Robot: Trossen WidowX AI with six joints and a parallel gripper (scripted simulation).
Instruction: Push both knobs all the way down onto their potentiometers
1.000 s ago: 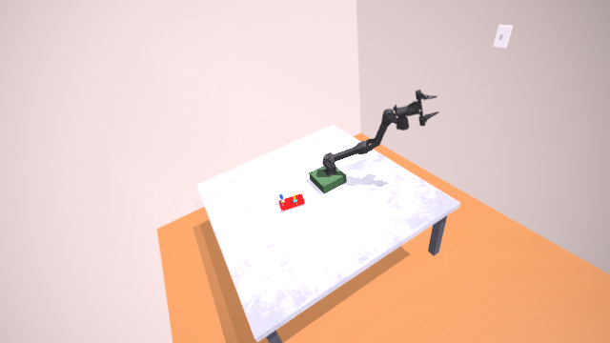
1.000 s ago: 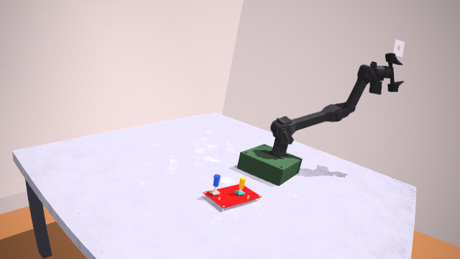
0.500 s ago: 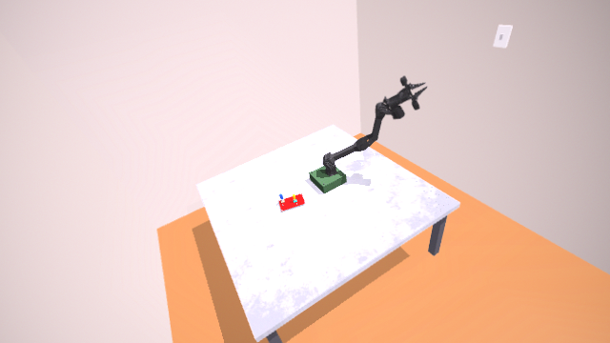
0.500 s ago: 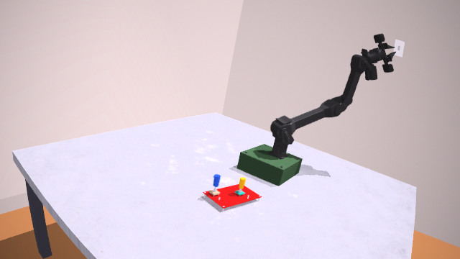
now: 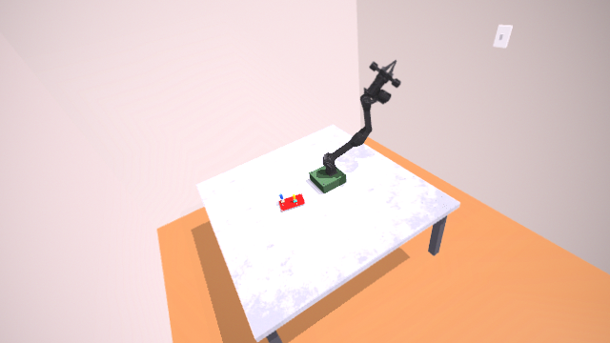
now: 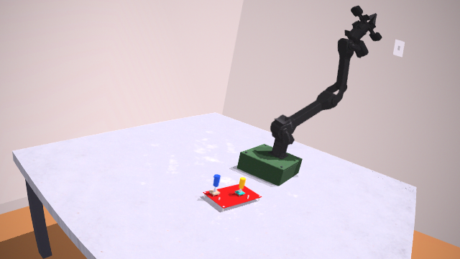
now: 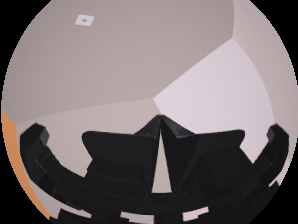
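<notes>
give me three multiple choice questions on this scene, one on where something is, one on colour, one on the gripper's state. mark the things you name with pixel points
1. Where does the circuit board [image 5: 292,203] [image 6: 231,196] stand?
A. on the green base block
B. on the table, beside the green base block
C. on the floor under the table

2. Which colours are the two knobs?
A. red and green
B. white and black
C. blue and yellow

3. How is the gripper [image 5: 395,62] [image 6: 375,15] [image 7: 160,117]?
A. shut with nothing in it
B. wide open
C. shut on a knob

1: B, the exterior view shows its legs on the table [image 5: 267,252] [image 6: 144,223], near the green base block [image 5: 325,183] [image 6: 260,168].
2: C, the blue knob [image 5: 281,196] [image 6: 216,180] and yellow knob [image 5: 294,197] [image 6: 242,183] stand over the board.
3: A, the wrist view shows the fingertips meeting, nothing between them.
</notes>
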